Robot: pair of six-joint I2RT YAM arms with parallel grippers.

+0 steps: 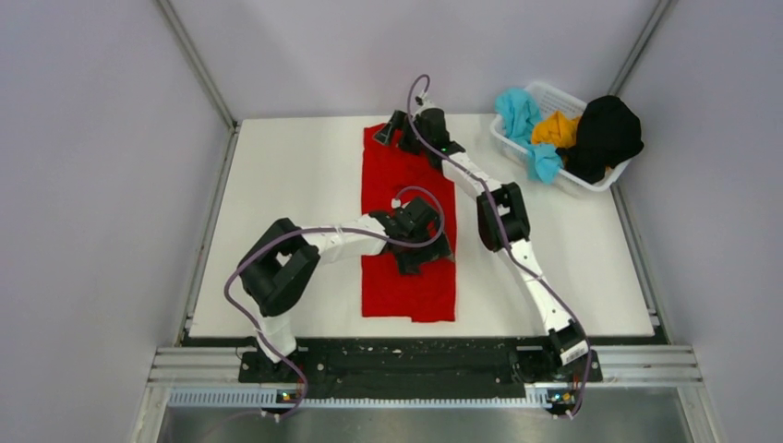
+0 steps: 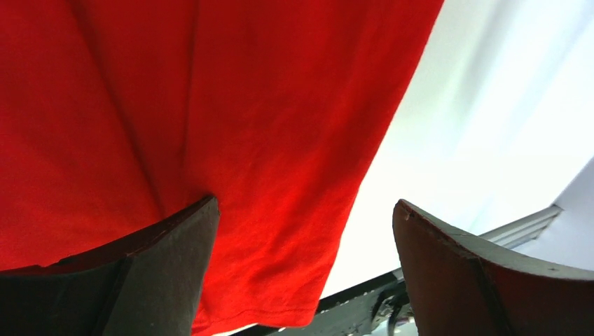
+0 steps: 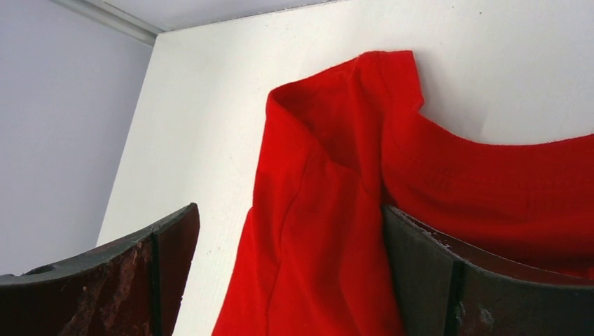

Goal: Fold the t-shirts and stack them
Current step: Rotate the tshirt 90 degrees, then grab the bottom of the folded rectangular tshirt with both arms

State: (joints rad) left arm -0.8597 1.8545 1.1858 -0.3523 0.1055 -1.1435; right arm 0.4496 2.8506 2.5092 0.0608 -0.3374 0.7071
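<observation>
So far only the red t-shirt (image 1: 408, 297) lies strip-folded on your bench (image 1: 295, 185), both jaws apart, while teal tee (image 1: 517, 109), orange-yellow tee (image 1: 557, 128) and black tee (image 1: 609, 134) wait in the mesh basket (image 1: 558, 92).

The left arm (image 1: 342, 240) folds at its elbow and reaches rightward, left gripper (image 1: 427, 260) spread wide. The right arm (image 1: 503, 217) stretches far forward, right gripper (image 1: 392, 137) parted too.
</observation>
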